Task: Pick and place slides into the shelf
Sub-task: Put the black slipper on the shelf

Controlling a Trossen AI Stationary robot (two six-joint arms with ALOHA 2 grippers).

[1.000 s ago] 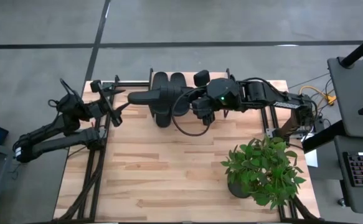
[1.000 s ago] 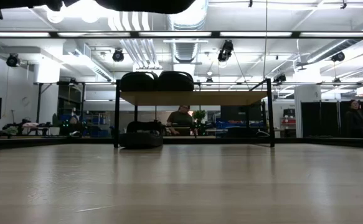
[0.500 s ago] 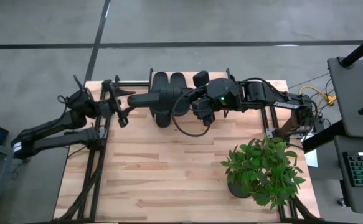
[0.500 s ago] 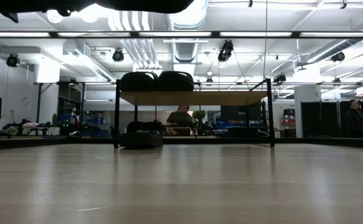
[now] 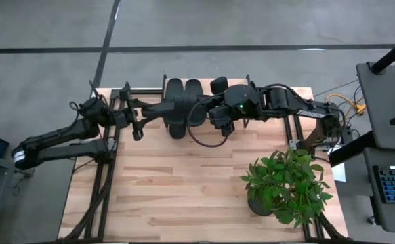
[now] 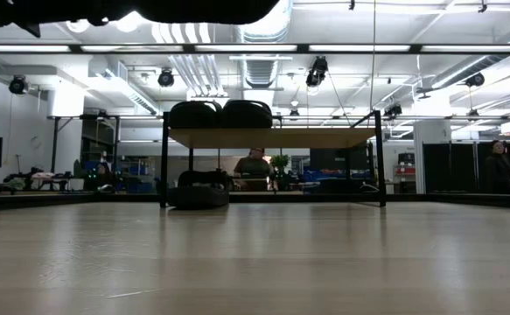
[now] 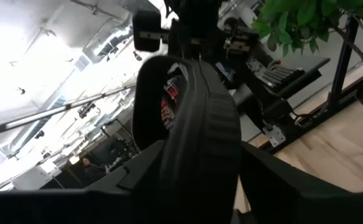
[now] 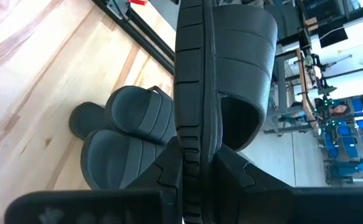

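Pale wood desk (image 5: 183, 196), smooth planks. At its far edge sits the shelf (image 6: 272, 137): flat light board on a thin black frame, two rounded matte slides (image 6: 220, 114) on top, third slide (image 6: 198, 194) under the board. Just in front of the shelf, aloft, the fourth slide (image 5: 162, 106), rubbery, ribbed along the sole, clamped edgewise in the right hand (image 5: 209, 110). Left hand (image 5: 136, 116) at its free end, grip impossible to tell. Looks like a handover: squeeze the firm sole, not the springy strap, and release only once secure.

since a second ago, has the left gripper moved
Yes. In the high view the left gripper has travelled rightward from the table's left edge toward the shelf, and now reaches the slide held over it.
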